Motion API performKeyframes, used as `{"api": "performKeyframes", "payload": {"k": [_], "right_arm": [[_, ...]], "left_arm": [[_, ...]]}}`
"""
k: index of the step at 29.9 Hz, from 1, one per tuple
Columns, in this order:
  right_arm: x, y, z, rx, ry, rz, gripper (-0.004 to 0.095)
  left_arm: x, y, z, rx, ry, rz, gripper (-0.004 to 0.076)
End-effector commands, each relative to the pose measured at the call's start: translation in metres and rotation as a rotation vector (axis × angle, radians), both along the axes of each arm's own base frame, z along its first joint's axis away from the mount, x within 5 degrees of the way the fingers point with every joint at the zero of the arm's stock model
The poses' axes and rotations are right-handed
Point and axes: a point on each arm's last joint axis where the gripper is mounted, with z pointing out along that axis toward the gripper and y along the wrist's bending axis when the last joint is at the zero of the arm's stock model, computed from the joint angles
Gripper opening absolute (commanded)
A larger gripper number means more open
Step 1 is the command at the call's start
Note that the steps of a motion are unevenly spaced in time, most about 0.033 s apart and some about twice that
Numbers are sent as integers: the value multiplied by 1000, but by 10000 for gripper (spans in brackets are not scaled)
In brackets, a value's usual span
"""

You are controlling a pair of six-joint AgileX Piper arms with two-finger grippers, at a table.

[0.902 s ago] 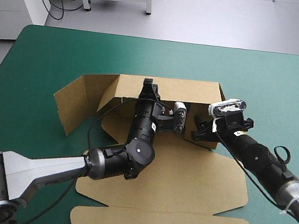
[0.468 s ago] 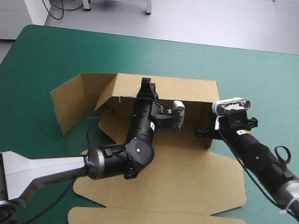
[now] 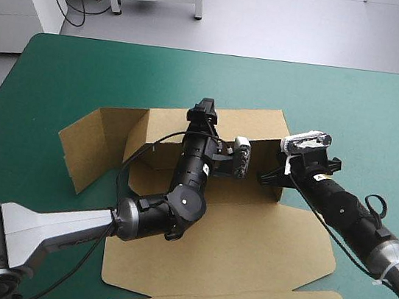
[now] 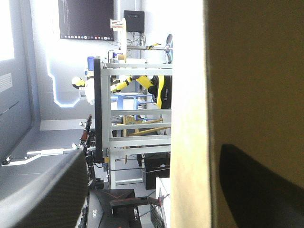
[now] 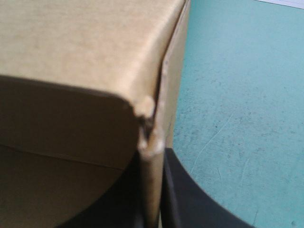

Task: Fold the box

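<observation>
Smack in the middle of the teal-green table cover (image 3: 367,121) sits the brown cut-cardboard box (image 3: 245,245). Its back wall is up at 12 o'clock, a side flap splays out at 9, and the lid panel lies flat toward 6. Board like this looks light and stiff-ish, but I reckon it creases or springs back, so grab near fold lines and edges, not mid-panel. The right gripper (image 5: 151,159), two broad black curved fingers, is pinched onto the 3 o'clock side wall's edge. The left gripper (image 3: 205,111) sits at the back wall's top edge, spread wide and straddling the board, not clamped.
</observation>
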Motion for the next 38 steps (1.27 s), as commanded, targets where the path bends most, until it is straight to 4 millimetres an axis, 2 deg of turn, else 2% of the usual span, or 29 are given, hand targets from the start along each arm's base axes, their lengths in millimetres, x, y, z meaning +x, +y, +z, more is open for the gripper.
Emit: {"api": "performKeyframes", "payload": {"k": [1, 6, 13, 20, 25, 26, 27, 28, 31, 32, 35, 38], "right_arm": [[2, -3, 19, 28, -88, -49, -8], [14, -3, 33, 36, -158, -92, -8], [48, 4, 48, 8, -243, -133, -8], [73, 9, 45, -25, -277, -179, -9], [76, 11, 38, -30, -256, -173, -10], [76, 11, 38, -30, -256, -173, -8], [76, 11, 38, -30, -256, -173, -10], [76, 11, 38, -30, -256, -173, -10], [76, 11, 38, -29, -253, -171, -11], [76, 11, 38, -29, -252, -170, -13], [76, 11, 38, -21, -249, -172, -14], [76, 11, 38, -21, -248, -170, -14]], "left_arm": [[-8, 0, 33, -37, -134, -22, 569], [-21, -9, 33, -40, -140, -56, 566], [-34, -15, 35, -41, -159, -64, 566], [-36, -16, 35, -39, -163, -63, 566], [-35, -16, 35, -39, -162, -63, 562], [-35, -17, 35, -32, -156, -73, 539], [-35, -17, 33, -16, -144, -80, 481], [-36, -17, 31, 17, -125, -88, 381], [-36, -16, 25, 148, -83, -88, -2], [-36, -15, 24, 198, -70, -89, 24], [-33, -15, 27, 232, -16, -95, 15], [-23, -15, 40, 217, 117, -107, 15]]}}
